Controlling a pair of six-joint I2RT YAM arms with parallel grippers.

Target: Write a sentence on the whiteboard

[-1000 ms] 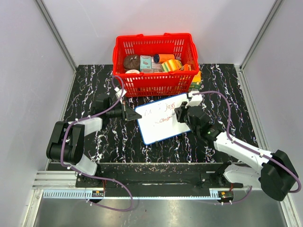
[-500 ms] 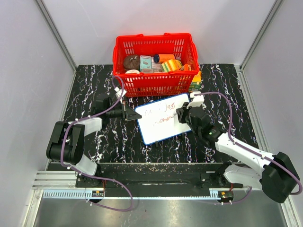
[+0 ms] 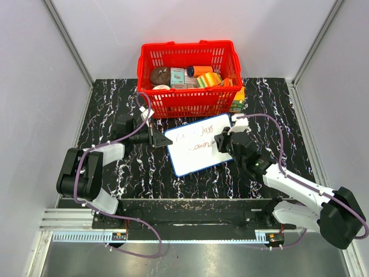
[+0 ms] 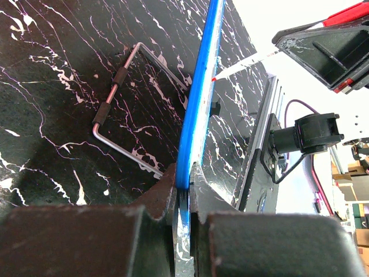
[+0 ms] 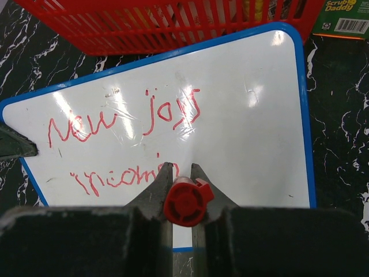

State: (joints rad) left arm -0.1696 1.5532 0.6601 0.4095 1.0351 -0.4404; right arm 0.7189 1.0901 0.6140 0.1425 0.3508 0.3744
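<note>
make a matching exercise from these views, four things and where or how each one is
Things:
1. left claw
2. right claw
3. red basket
4. Scrub Daddy box

Places or states:
A. shut on the red marker
B. beyond the whiteboard's far edge, holding items
C. clamped on the whiteboard's blue rim
D. beside the basket's right end

Pairs: 1-C, 2-A, 3-B, 4-D

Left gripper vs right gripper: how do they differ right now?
The left gripper pinches the whiteboard by its blue rim; the right gripper grips a red marker. Left sits edge-on at the board's side, right points down at its face. Both are shut on something.
</note>
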